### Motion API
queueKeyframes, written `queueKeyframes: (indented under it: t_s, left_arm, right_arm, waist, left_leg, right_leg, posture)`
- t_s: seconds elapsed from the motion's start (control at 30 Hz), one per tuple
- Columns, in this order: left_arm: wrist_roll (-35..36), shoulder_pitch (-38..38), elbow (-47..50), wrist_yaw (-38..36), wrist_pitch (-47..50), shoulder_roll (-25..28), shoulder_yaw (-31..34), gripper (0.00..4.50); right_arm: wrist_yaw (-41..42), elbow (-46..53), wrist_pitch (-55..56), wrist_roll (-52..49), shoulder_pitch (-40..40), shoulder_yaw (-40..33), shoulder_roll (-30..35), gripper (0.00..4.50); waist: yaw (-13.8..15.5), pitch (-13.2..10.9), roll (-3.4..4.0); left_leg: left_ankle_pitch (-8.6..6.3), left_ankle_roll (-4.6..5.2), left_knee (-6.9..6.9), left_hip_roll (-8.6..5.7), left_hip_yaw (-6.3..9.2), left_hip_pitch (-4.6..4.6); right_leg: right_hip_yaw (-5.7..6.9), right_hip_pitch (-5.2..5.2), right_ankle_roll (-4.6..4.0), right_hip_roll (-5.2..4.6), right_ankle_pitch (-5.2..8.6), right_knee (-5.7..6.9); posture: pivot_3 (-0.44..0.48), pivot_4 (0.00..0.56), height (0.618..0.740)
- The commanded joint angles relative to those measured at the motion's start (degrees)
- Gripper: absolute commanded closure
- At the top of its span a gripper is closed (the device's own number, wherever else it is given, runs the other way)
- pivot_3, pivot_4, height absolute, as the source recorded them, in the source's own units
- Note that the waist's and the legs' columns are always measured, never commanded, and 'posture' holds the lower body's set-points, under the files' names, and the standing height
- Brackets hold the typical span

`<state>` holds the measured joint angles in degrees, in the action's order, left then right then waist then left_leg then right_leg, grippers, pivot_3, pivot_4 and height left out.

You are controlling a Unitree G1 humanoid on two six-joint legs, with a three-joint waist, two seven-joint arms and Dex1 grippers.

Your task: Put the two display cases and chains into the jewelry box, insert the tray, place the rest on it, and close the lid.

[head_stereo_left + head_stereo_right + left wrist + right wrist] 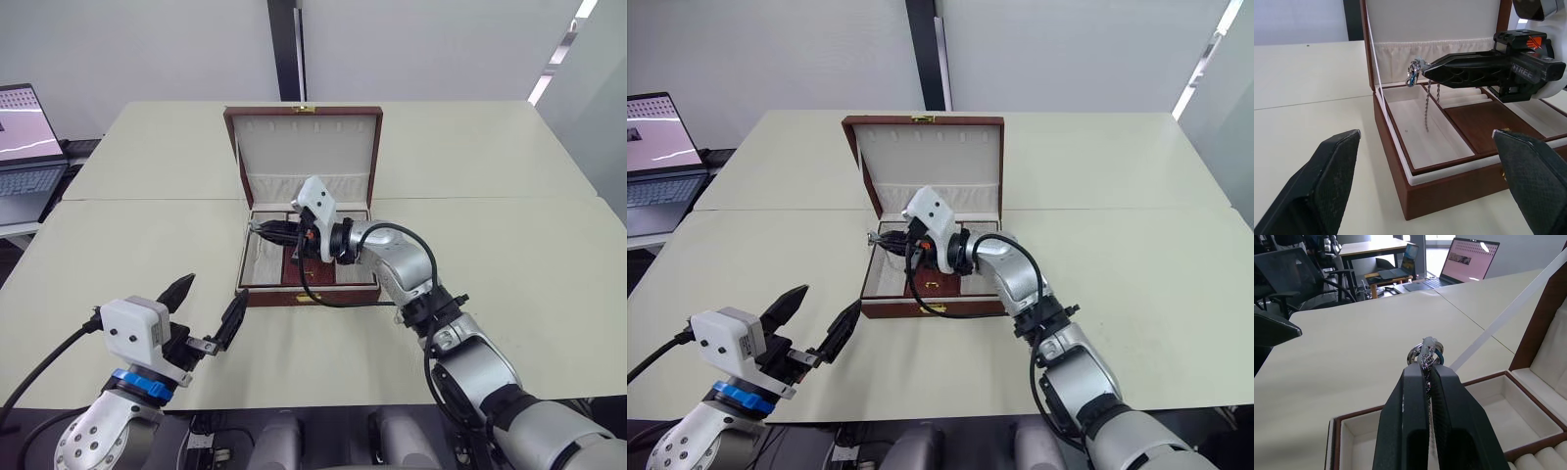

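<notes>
One arm is seen at work over the jewelry box (310,294) at the centre of the frame, where the right gripper (1426,72) is clamped on the ring ends of thin silver ring-topped pieces (1426,105), which are dangled above the cream compartment in the left side of the tray (1476,122). That tray, with its brown centre panel, is already seated in the box, so the earlier loading and insertion are judged done; no display cases or chunky chains are seen on the table (147,235). Placing these pieces and shutting the lid (306,147), which is stood upright at the upper centre with its gathered pocket showing, are judged to be what is left.

At the lower left of the frame the left gripper (209,307) is held with its fingers spread apart above the table, holding nothing, just short of the box's front left corner.

Partial white lettering, apparently "TREE", is read on the right gripper's black housing in the left wrist view. A laptop (24,157) is shown at the far left edge, its screen text too small to be read.
</notes>
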<state>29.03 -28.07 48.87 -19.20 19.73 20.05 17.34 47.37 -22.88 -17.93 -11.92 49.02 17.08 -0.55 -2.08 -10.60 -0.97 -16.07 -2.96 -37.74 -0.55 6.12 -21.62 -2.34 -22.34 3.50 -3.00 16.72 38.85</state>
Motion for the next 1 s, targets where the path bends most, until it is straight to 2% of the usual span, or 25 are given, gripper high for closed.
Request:
queueKeyframes:
  t_s: [0.03,0.07,0.13,0.23,0.47,0.6,0.77,1.0]
  left_arm:
    - [-0.01,0.08,1.25,0.24,-0.36,0.4,0.58,0.0]
    - [-0.01,0.04,1.28,0.21,-0.34,0.42,0.59,0.0]
    - [0.1,-0.03,1.31,0.16,-0.34,0.42,0.71,0.0]
    - [0.19,-0.04,1.21,0.05,-0.39,0.45,0.84,0.0]
    - [0.24,-0.75,-0.93,-1.87,-2.18,0.42,1.73,0.0]
    - [0.21,-1.28,-3.73,-4.12,-4.26,0.32,2.5,0.0]
    - [1.69,-0.51,-9.06,-8.27,-6.17,1.96,5.11,0.0]
    - [5.5,4.12,-19.61,-16.28,-5.45,9.54,10.8,0.0]
  right_arm:
    - [0.05,1.27,0.93,0.22,1.29,-0.62,-0.74,4.49]
    - [0.02,1.29,0.84,0.18,1.3,-0.74,-0.77,4.49]
    - [0.12,1.53,0.25,-0.2,1.29,-1.08,-0.79,3.88]
    - [0.24,1.74,-0.06,-0.33,1.27,-1.29,-0.76,3.23]
    - [0.15,2.22,-0.08,-0.52,1.06,-1.82,-0.37,1.29]
    - [1.7,6.66,-1.38,-2.16,-1.22,-3.03,2.44,0.03]
    - [5.48,17.6,-4.7,-6.3,-7.94,-6.93,10.75,0.03]
    - [9.92,27.87,-6.81,-11.75,-19.28,-14.62,24.55,0.03]
  waist:
    - [0.0,0.0,0.0]
    - [0.0,0.0,0.0]
    - [0.0,0.0,0.0]
    - [0.0,0.0,0.0]
    - [0.0,0.0,0.0]
    - [0.1,-0.01,0.01]
    - [0.4,-0.01,0.01]
    - [0.25,-0.03,0.02]
  left_leg:
    - [0.0,0.0,0.0,0.0,0.0,0.0]
    - [0.0,0.0,0.0,0.0,0.0,0.0]
    - [0.0,0.0,0.0,0.0,0.0,0.0]
    - [0.0,0.0,0.0,0.0,0.0,0.0]
    - [0.0,-0.01,0.0,0.0,0.0,0.0]
    - [-0.01,-0.01,0.0,0.0,0.01,-0.01]
    - [-0.01,-0.01,0.0,0.01,0.04,-0.08]
    - [-0.01,-0.01,0.02,-0.01,0.05,-0.09]
  right_leg:
    - [0.0,0.0,0.0,0.0,0.0,0.0]
    - [0.0,0.0,0.0,0.0,0.0,0.0]
    - [0.0,0.0,0.0,0.0,0.0,0.0]
    - [0.0,0.0,0.0,0.0,0.0,0.0]
    - [0.0,0.0,-0.01,0.0,0.0,0.0]
    - [0.01,0.0,-0.02,0.0,0.01,-0.01]
    - [0.04,0.01,-0.02,-0.04,0.01,-0.1]
    - [0.1,0.02,-0.04,0.0,0.03,-0.15]
  posture:
    - [0.0,0.15,0.74]
    - [0.0,0.15,0.74]
    - [0.0,0.15,0.74]
    - [0.0,0.15,0.74]
    - [0.0,0.15,0.74]
    - [0.0,0.15,0.74]
    - [0.0,0.15,0.74]
    - [0.0,0.15,0.74]
